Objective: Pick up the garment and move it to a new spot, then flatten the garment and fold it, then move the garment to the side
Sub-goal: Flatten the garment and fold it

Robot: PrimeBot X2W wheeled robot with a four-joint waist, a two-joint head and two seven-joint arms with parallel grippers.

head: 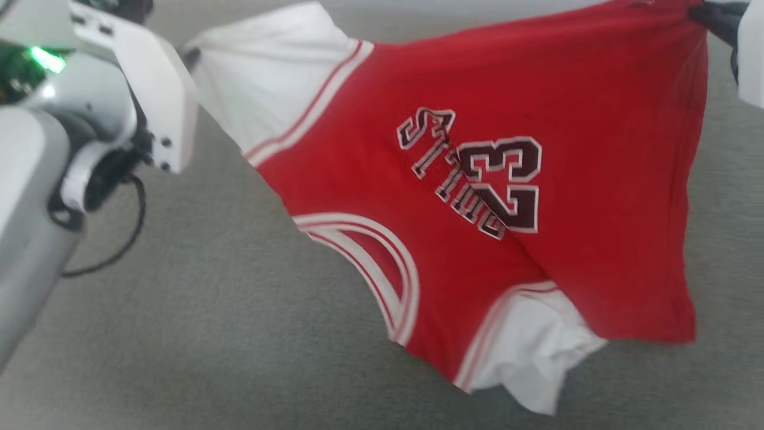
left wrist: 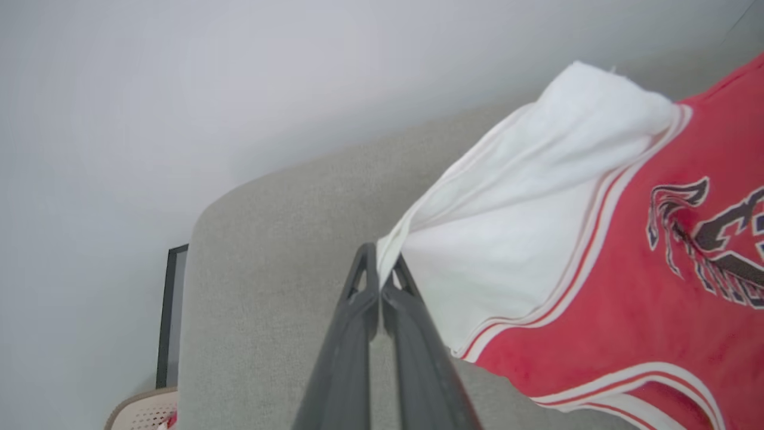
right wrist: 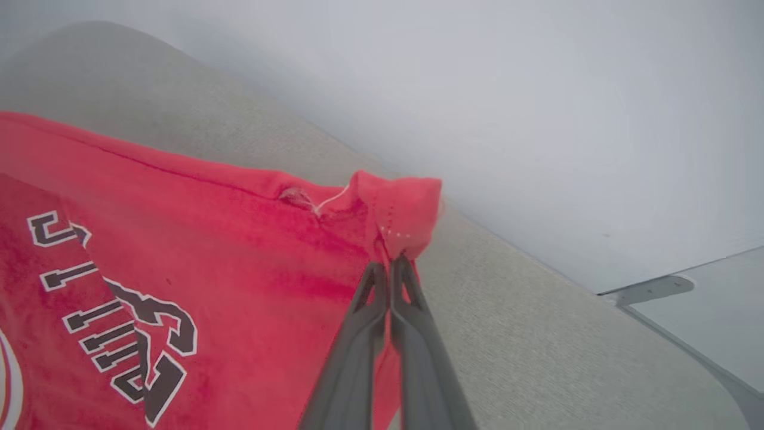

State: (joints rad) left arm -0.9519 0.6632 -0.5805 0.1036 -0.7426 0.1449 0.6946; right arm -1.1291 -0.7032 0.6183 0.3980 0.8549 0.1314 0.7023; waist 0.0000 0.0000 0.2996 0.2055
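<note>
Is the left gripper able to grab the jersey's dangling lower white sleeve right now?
Probably not: the left gripper is shut on the other white sleeve, holding the jersey up; nothing blocks the way, though.

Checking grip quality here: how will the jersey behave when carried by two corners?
Floppy: the jersey sags and creases between the left gripper and right gripper. Probably light: two thin pinches hold it up. It might slip, since each grips only an edge.

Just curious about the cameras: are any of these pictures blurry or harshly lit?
Head view: the jersey looks slightly smeared, its hem edge blurred; light is soft. Left wrist view: pale wall washed out, featureless. Right wrist view: stitching fairly crisp, no glare.
</note>
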